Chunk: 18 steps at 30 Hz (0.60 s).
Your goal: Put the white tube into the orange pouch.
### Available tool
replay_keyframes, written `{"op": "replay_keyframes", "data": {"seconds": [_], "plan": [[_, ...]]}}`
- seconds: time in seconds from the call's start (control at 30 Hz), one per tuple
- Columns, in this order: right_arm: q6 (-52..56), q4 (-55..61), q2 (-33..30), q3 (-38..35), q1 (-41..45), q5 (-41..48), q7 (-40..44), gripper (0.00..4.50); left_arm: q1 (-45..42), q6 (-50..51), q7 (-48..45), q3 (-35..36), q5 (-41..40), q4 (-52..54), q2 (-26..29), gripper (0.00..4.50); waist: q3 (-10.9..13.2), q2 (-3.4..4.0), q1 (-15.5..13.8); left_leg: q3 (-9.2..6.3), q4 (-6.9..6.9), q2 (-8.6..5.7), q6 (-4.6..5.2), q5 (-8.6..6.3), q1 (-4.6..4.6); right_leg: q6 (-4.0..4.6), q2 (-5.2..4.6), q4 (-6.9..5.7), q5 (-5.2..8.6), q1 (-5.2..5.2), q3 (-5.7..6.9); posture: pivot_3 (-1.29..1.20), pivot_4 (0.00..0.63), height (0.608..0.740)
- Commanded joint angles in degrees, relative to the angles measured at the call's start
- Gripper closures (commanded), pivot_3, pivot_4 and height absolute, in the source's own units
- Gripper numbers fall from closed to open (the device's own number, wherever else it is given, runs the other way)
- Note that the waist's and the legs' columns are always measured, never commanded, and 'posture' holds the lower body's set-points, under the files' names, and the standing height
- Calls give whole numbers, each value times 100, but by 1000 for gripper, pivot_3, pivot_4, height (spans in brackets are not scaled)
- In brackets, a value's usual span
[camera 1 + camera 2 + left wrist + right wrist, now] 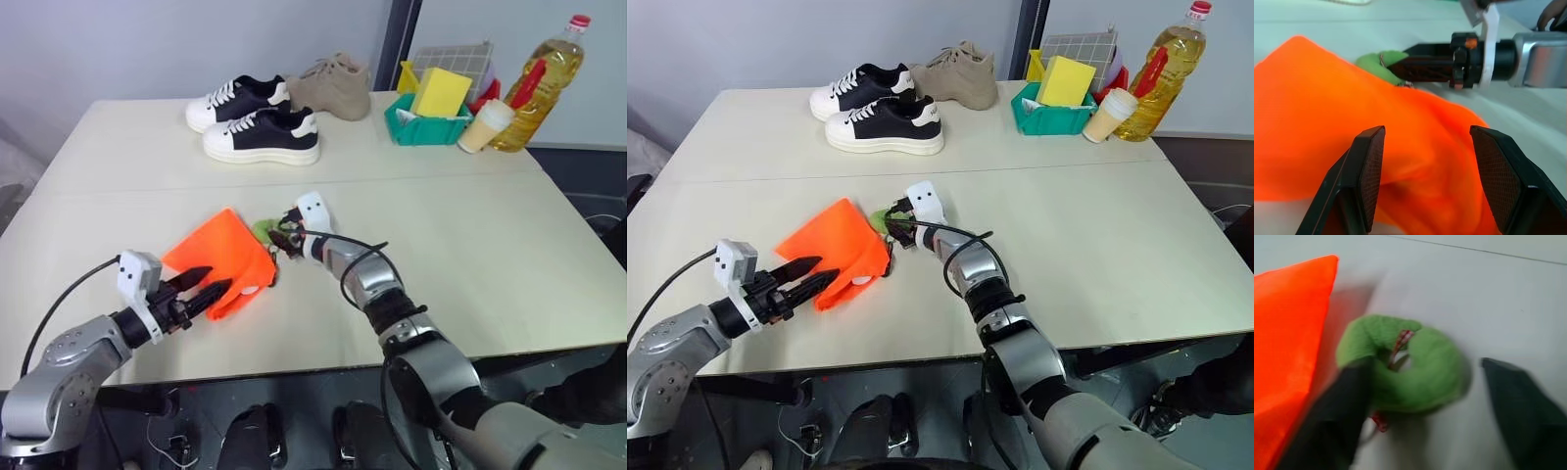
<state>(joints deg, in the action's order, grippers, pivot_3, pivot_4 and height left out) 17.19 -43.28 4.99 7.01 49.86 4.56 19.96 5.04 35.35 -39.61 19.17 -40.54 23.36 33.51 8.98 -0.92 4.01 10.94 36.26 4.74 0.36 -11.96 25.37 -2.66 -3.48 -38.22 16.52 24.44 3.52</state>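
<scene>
The orange pouch is soft, smooth fabric lying in a rumpled wedge on the pale matte table. At its open near end something small and whitish peeks out (it may be the white tube, but that is too small to tell). Beside the pouch's far corner sits a fuzzy green ring, doughnut-shaped, with a red-and-white scrap at its hole.

The left gripper has two black fingers with cross-hatched pads; they stand apart, one on either side of a fold of the pouch. The right gripper has its jaws apart around the green ring.

At the table's far edge: three shoes, two black-and-white and one tan suede; one teal bin with one yellow sponge block; one beige cup; one clear plastic oil bottle.
</scene>
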Motion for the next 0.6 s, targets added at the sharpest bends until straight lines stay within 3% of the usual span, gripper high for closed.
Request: {"op": "replay_keyframes", "data": {"seconds": [0.03,0.13,0.33,0.47,0.6], "plan": [[-169,158,-56,111,-43,-172,77,3015,-15,-172,31,116,-54,166,-27,1545,0,0,-1,0,0,0,0,0,0,0,0,0,0,0,0,0,150,740],[-209,524,-196,154,-243,-250,140,4478,-70,-223,55,76,-46,139,-43,1545,-1,-1,-13,0,1,0,0,0,0,0,0,0,0,-1,0,0,150,740],[-48,2103,-622,73,-1056,-207,170,4478,-248,-284,110,-2,-2,58,-103,1545,-1,-2,-18,-1,0,-2,-1,-1,1,0,-4,2,0,-3,1,0,150,740],[299,4005,-1209,-398,-1884,286,453,4478,-567,-316,130,-152,13,-115,-194,1545,-1,-1,-54,-8,-3,-2,-4,2,1,0,-2,-1,1,-2,4,0,150,740],[751,4921,-1527,-696,-2122,684,532,4478,-882,-313,67,-337,17,-302,-244,1545,-2,-3,-24,-6,0,-2,-3,3,0,-1,0,-1,0,-2,3,0,150,740]]}}
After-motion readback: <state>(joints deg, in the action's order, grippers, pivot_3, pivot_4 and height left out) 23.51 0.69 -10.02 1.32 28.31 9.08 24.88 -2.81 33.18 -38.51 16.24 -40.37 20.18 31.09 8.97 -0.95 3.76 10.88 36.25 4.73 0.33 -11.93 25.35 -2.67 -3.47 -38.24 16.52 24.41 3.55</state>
